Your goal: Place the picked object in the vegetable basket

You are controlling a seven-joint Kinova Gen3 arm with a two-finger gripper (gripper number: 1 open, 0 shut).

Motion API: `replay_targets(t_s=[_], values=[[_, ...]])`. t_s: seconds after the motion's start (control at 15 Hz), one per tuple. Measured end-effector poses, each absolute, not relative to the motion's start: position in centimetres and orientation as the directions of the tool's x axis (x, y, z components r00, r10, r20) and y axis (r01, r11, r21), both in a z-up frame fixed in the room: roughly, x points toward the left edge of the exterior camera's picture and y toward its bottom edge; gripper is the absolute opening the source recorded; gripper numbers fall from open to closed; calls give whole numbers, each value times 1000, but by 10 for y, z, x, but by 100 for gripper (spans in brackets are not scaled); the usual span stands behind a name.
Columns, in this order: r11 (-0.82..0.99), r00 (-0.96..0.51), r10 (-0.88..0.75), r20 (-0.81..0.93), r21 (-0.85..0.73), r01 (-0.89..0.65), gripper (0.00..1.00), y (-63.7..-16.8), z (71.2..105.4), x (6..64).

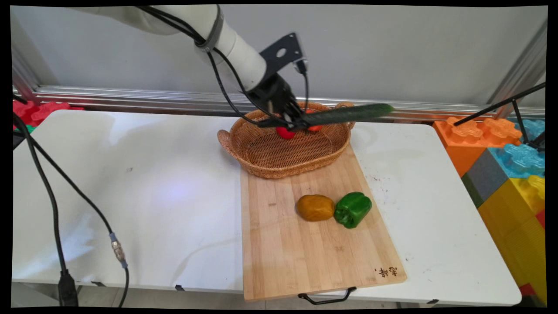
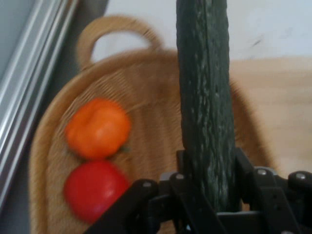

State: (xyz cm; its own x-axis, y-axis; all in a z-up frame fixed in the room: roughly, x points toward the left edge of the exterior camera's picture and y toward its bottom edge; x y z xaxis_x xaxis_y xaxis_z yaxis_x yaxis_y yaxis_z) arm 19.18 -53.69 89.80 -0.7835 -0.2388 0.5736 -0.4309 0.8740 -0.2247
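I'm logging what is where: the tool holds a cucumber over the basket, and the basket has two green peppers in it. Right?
Not quite. The tool does hold the cucumber over the basket, but the hand view shows an orange pepper and a red tomato inside. The green pepper lies on the cutting board.

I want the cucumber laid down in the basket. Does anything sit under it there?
No. The gripper holds the cucumber above the basket, where an orange vegetable and a red one lie at one side.

White desk [image 1: 130, 183] sits against a plain grey wall [image 1: 392, 48] with a metal rail [image 1: 130, 98] along the bottom. Big colourful toy blocks [image 1: 510, 170] are stacked at the right.
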Motion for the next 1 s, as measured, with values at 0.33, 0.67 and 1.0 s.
replay_targets(t_s=[0.33, 0.67, 1.0], values=[[842, -794, -292, 533, -251, -478, 0, -573, 856, 223], [859, -808, -294, 511, -228, -457, 0, -592, 818, 230], [873, -805, -257, 534, -228, -430, 100, -600, 814, 228]])
